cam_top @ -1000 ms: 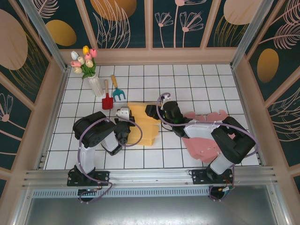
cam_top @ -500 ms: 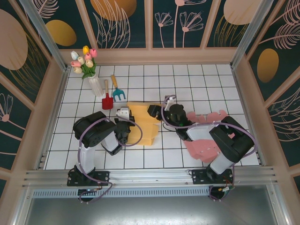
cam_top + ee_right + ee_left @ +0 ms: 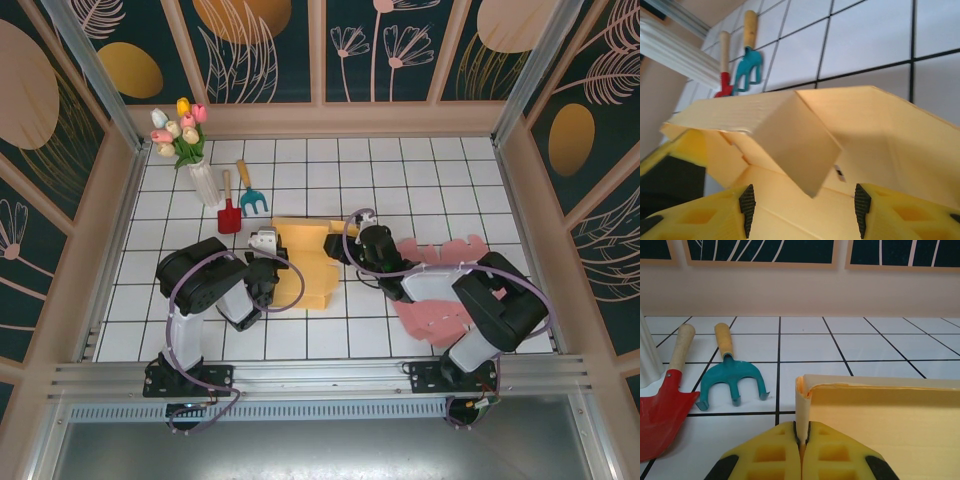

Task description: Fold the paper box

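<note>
The paper box (image 3: pixel 305 262) has one wall pinched tight in the left gripper (image 3: pixel 802 440). The right gripper (image 3: pixel 802 210), its fingers apart around what looks like a flap (image 3: pixel 790 145), should fold it in slowly.

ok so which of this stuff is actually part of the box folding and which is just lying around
In the job: yellow paper box, left pincer shut on its wall, right pincer open around a flap.
Lying about: pink paper cutout, red shovel, teal rake, tulip vase.
</note>
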`<state>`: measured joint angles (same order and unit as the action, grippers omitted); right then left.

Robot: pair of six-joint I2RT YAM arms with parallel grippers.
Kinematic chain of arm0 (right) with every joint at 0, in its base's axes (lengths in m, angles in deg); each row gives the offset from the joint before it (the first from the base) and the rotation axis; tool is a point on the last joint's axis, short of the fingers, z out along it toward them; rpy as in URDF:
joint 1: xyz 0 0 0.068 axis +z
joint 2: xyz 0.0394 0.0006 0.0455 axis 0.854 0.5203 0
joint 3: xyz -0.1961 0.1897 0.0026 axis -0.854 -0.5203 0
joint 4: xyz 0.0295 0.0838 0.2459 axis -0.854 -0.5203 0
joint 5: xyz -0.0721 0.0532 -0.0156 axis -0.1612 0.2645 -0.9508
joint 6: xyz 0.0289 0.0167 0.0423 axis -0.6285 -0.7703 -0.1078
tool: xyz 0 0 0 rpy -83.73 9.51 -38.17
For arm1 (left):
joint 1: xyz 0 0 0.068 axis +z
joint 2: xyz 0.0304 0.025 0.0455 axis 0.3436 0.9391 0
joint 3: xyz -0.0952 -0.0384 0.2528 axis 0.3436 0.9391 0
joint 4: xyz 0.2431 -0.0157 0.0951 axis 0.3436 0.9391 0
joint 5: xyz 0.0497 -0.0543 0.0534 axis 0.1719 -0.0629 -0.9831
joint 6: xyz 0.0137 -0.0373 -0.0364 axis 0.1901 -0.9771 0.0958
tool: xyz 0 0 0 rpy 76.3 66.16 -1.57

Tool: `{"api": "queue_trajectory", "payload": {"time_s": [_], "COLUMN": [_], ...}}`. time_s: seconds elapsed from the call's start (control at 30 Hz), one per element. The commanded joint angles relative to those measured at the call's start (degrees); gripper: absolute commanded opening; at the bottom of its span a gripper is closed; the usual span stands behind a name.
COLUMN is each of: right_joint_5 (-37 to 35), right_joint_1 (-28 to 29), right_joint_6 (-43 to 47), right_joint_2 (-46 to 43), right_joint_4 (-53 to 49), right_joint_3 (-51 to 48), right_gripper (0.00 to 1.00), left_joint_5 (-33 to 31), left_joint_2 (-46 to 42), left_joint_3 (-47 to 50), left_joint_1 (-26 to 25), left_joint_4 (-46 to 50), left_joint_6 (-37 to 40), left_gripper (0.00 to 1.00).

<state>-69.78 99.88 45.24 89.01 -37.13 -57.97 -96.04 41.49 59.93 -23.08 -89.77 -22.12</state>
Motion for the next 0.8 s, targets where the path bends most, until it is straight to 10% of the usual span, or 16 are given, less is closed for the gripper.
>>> {"api": "queue_trajectory", "payload": {"time_s": [0.0,0.77], "right_joint_5": [-3.6,-0.9], "right_joint_1": [0.0,5.0], "right_joint_6": [3.0,3.5], "right_joint_2": [-0.4,6.3], "right_joint_4": [-4.8,2.3], "right_joint_3": [0.6,2.9], "right_gripper": [0.58,0.57], "left_joint_5": [1.3,1.4], "left_joint_2": [1.9,2.3], "left_joint_3": [0.0,-0.6], "left_joint_1": [-0.2,-0.4], "left_joint_4": [-4.9,-4.2], "left_joint_6": [0.2,0.8], "left_gripper": [0.0,0.0]}}
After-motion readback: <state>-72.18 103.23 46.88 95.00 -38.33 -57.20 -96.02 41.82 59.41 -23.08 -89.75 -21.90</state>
